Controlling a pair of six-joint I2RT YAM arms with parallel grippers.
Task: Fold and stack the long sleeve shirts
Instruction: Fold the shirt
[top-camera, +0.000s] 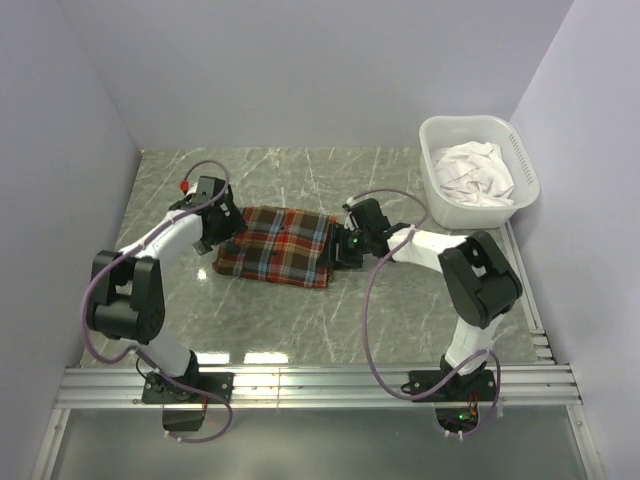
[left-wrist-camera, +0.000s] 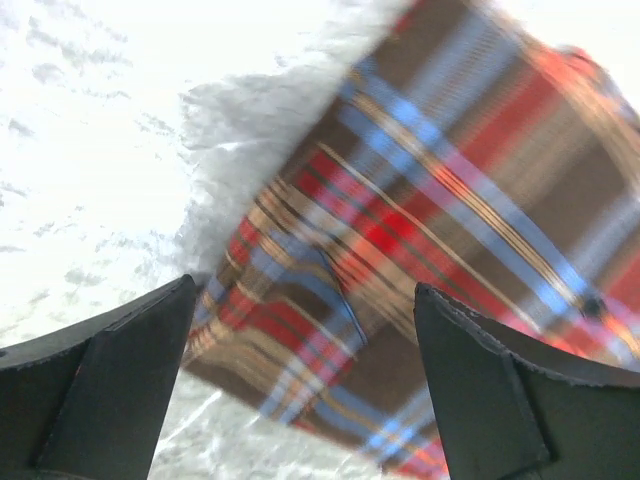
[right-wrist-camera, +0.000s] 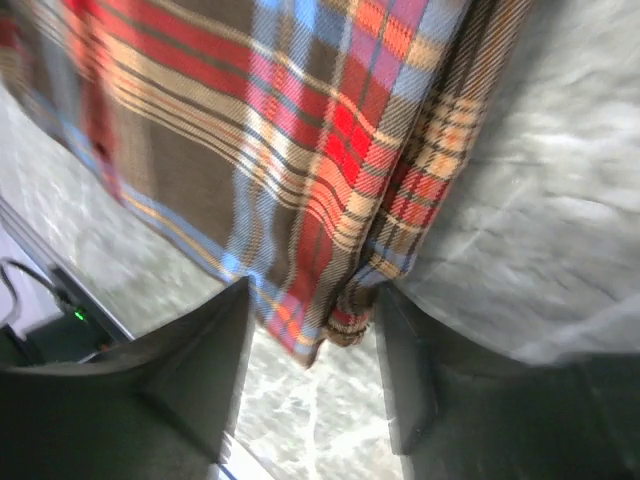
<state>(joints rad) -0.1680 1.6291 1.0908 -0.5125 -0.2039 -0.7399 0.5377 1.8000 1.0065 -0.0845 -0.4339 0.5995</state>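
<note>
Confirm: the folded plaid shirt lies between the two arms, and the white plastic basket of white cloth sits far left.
Wrong side: the top external view shows the white plastic basket of white cloth far right; the folded plaid shirt lies between left arm and right arm.

table (top-camera: 300, 320): a wide bare lane runs between the folded plaid shirt (top-camera: 278, 246) and the near rail (top-camera: 320, 378). a narrower bare strip lies behind the shirt, up to the back wall. side approach is blocked: left gripper (left-wrist-camera: 305, 285) at the shirt's left edge, right gripper (right-wrist-camera: 312, 288) at its right edge. white basket (top-camera: 520, 155) fills the far right corner against the wall. bare floor shows between basket and right arm.
</note>
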